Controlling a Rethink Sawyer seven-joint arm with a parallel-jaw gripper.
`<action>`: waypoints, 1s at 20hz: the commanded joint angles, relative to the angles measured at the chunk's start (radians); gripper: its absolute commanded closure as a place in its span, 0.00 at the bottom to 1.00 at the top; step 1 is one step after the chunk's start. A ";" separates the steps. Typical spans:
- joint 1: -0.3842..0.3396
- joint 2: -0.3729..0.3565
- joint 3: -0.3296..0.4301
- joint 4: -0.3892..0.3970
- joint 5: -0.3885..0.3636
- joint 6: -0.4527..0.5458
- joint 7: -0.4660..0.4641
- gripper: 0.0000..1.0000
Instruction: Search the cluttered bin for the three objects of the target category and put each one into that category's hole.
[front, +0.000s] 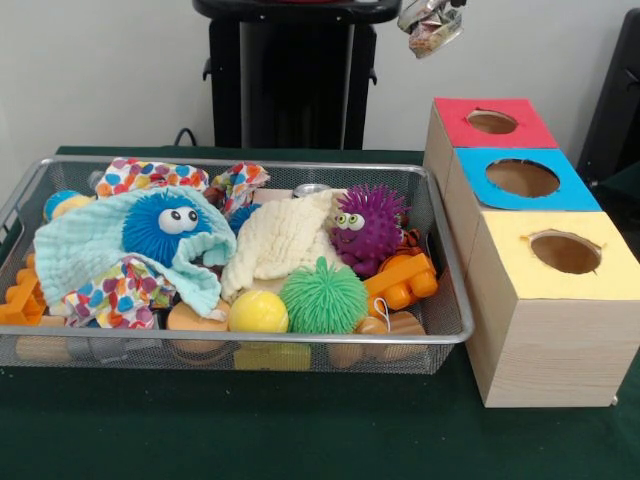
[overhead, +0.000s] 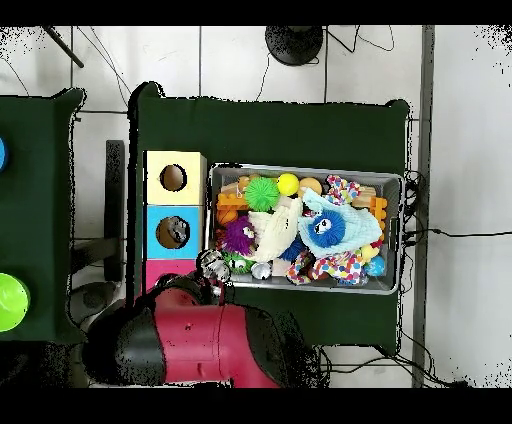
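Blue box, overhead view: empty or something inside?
Not empty. Overhead, the blue box's hole shows a silvery-grey object inside, unlike the yellow box's dark hole. What it is: cannot tell.

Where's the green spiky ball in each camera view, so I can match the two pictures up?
Front view: the green spiky ball sits at the bin's near edge, right of middle, beside the yellow ball.
Overhead view: the green spiky ball lies along the bin's top edge, toward the left, the yellow ball on its right.
Shared landmark: the yellow-topped box, the box nearest the ball in both views.
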 joint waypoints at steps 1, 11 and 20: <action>-0.096 -0.052 0.100 0.077 0.071 0.052 -0.078 1.00; -0.072 0.014 0.118 0.023 0.023 0.041 0.015 1.00; -0.014 0.081 0.092 -0.016 -0.023 0.000 0.085 1.00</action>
